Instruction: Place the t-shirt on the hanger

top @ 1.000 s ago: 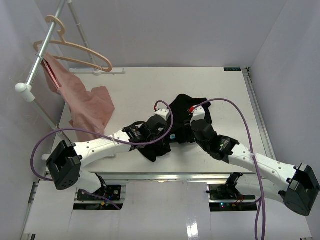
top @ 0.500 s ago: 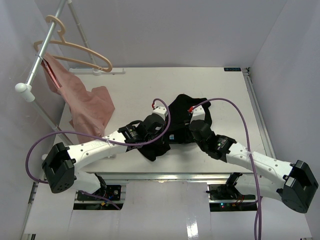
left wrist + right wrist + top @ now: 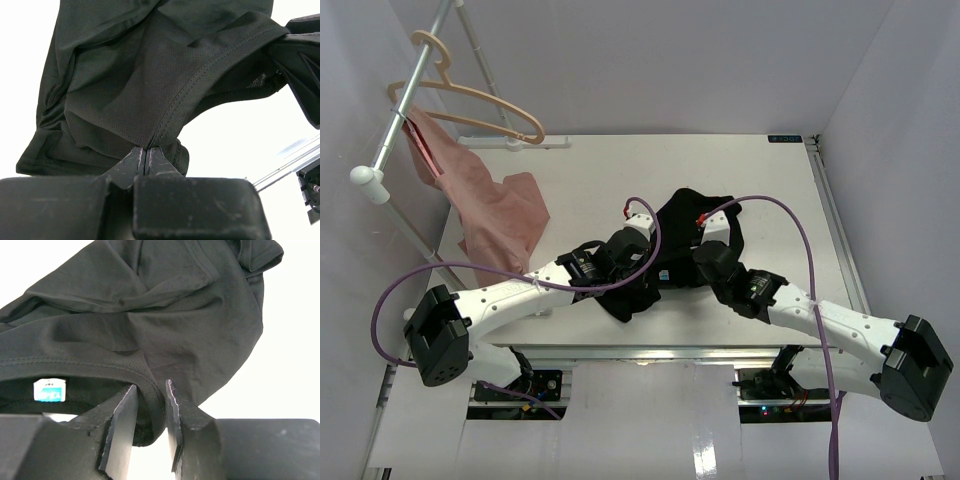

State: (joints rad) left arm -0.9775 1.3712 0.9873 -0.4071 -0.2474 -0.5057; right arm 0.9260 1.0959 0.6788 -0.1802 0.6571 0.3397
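The black t-shirt (image 3: 685, 215) lies crumpled at the middle of the white table. My left gripper (image 3: 642, 266) is shut on a seamed edge of it (image 3: 144, 150), and the fabric (image 3: 125, 75) fans out from the tips. My right gripper (image 3: 703, 259) is open, its jaws standing on either side of a fold of the collar band (image 3: 151, 387), with the shirt body (image 3: 165, 305) beyond it. The tan wooden hanger (image 3: 510, 101) hangs empty on the rail at the far left, well away from both grippers.
A pink garment (image 3: 495, 215) drapes from the grey metal rail (image 3: 386, 140) down onto the table's left side. Purple cables loop over both arms. White walls close in the table at the left, back and right.
The left arm rose a little, keeping hold of the shirt. The right arm slid left, bringing its jaws around the collar fold.
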